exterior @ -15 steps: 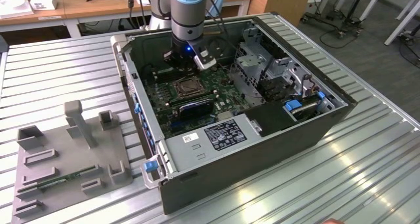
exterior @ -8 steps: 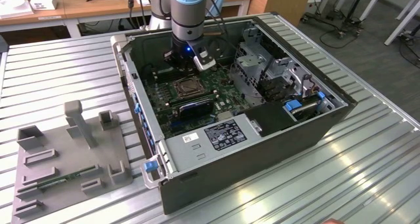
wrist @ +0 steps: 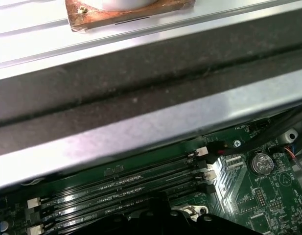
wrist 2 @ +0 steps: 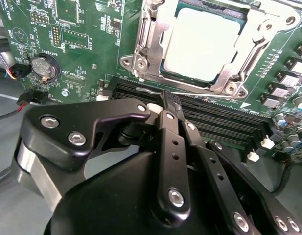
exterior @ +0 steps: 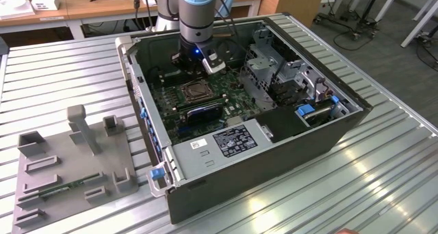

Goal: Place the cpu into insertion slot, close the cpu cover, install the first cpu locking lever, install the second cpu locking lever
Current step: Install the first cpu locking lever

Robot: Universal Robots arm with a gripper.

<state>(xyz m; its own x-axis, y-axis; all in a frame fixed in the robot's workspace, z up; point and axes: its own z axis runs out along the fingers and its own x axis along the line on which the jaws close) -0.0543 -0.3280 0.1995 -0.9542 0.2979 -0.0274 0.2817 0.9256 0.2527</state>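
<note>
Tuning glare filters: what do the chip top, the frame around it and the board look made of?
Chip: pale matte metal top with diffuse glare, probably plated. Frame: bright bare metal, likely stamped steel, going by the sharp highlights and bent edges. Board: green coated circuit laminate with printed marks.

Your arm [exterior: 198, 11] stands close to upright in the exterior view, its grey forearm pointing straight down, with a small blue light [exterior: 197, 52] glowing at the wrist [exterior: 195, 45]. Your gripper [exterior: 194, 64] hangs below it, aimed downward. In the second wrist view its black fingers [wrist 2: 170, 147] lie drawn together, and the tips meet with no gap between them.
</note>
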